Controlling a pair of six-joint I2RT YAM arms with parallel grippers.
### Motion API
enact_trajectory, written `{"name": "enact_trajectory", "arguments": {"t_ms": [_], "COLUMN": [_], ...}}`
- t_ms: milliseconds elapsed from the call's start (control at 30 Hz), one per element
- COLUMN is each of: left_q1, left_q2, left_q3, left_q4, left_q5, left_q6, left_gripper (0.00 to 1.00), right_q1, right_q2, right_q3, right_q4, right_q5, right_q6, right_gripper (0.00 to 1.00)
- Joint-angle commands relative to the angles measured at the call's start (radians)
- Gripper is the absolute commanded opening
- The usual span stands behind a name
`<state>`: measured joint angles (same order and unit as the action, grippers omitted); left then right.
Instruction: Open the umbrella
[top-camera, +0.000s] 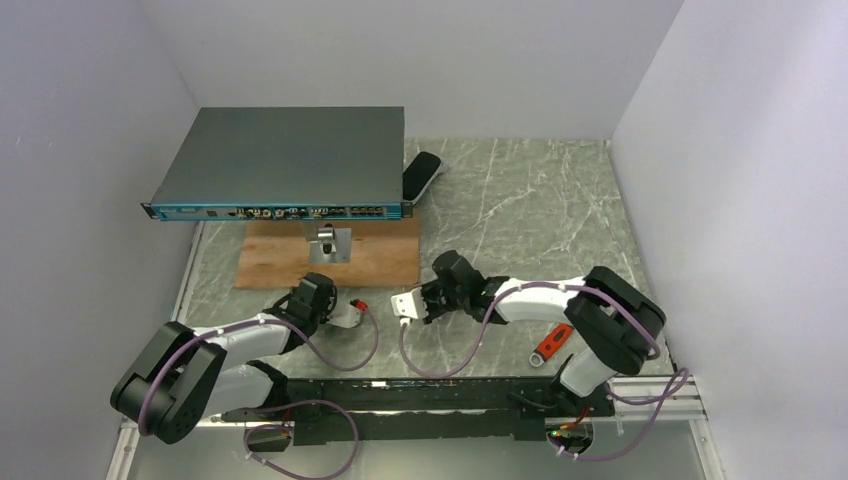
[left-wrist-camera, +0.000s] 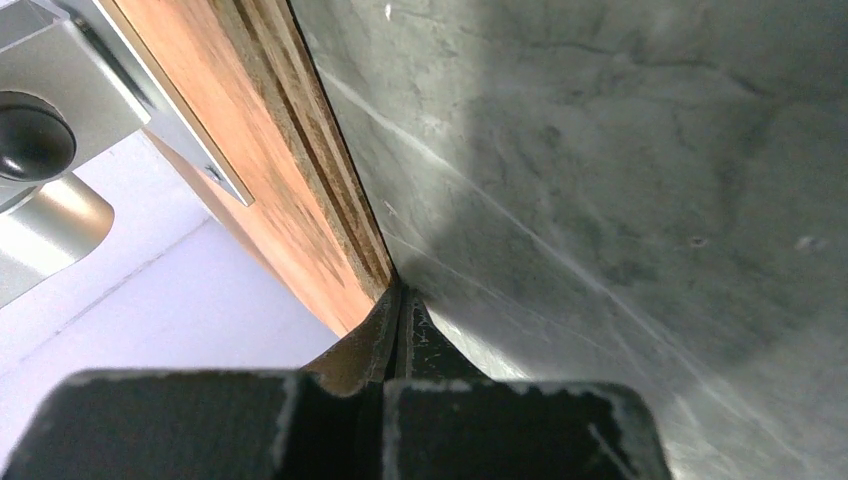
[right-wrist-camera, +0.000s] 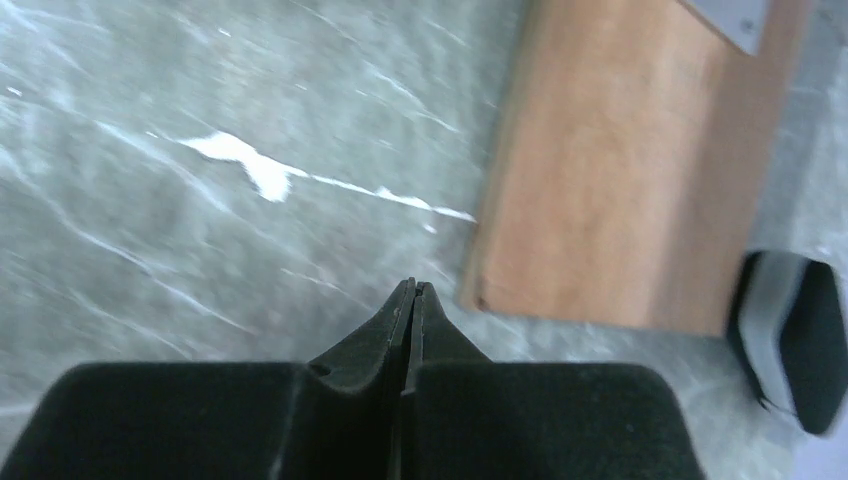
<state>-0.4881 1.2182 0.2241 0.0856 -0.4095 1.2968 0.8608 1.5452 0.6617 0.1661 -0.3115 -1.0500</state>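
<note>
The umbrella is out of view in all three views. My left gripper (top-camera: 316, 287) lies low on the marble table (top-camera: 520, 210) at the front edge of a wooden board (top-camera: 330, 255). Its jaws are shut with nothing between them, tips (left-wrist-camera: 402, 300) right at the board's edge (left-wrist-camera: 340, 200). My right gripper (top-camera: 432, 292) sits near the board's front right corner, also shut and empty. Its closed tips (right-wrist-camera: 412, 292) hover over the marble just in front of the board's corner (right-wrist-camera: 600, 180).
A flat grey rack unit (top-camera: 285, 160) stands on a metal stand (top-camera: 328, 243) fixed to the board. A small oval black pouch with grey edging (top-camera: 421, 176) lies behind it. A red-handled tool (top-camera: 552, 343) rests by the right arm. White walls enclose three sides.
</note>
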Motion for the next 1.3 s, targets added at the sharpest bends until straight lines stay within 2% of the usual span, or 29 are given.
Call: {"name": "enact_trajectory", "arguments": {"t_ms": [0, 133, 267, 433, 533, 800, 1267], "left_q1": [0.037, 0.036, 0.036, 0.064, 0.131, 0.234, 0.316], "left_q2": [0.068, 0.053, 0.040, 0.111, 0.172, 0.272, 0.472], "left_q3": [-0.029, -0.030, -0.050, -0.065, 0.012, 0.160, 0.381], "left_q4": [-0.042, -0.050, -0.037, 0.062, 0.053, 0.096, 0.153], "left_q5": [0.093, 0.088, 0.085, 0.060, 0.063, 0.069, 0.052], "left_q6": [-0.038, -0.049, -0.033, 0.019, -0.001, 0.068, 0.104], "left_gripper": [0.00, 0.00, 0.00, 0.00, 0.00, 0.00, 0.00], "right_q1": [0.051, 0.085, 0.089, 0.067, 0.035, -0.057, -0.153], "right_q2": [0.077, 0.167, 0.280, 0.374, 0.423, 0.525, 0.723], "right_q3": [0.011, 0.033, 0.073, 0.156, 0.225, 0.375, 0.674], "right_q4": [0.058, 0.132, 0.204, 0.230, 0.212, 0.171, 0.121], "right_q5": [0.006, 0.062, 0.186, 0.256, 0.267, 0.255, 0.286], "right_q6": [0.105, 0.143, 0.153, 0.126, 0.117, 0.081, 0.049], "right_gripper": [0.00, 0.00, 0.00, 0.00, 0.00, 0.00, 0.00]}}
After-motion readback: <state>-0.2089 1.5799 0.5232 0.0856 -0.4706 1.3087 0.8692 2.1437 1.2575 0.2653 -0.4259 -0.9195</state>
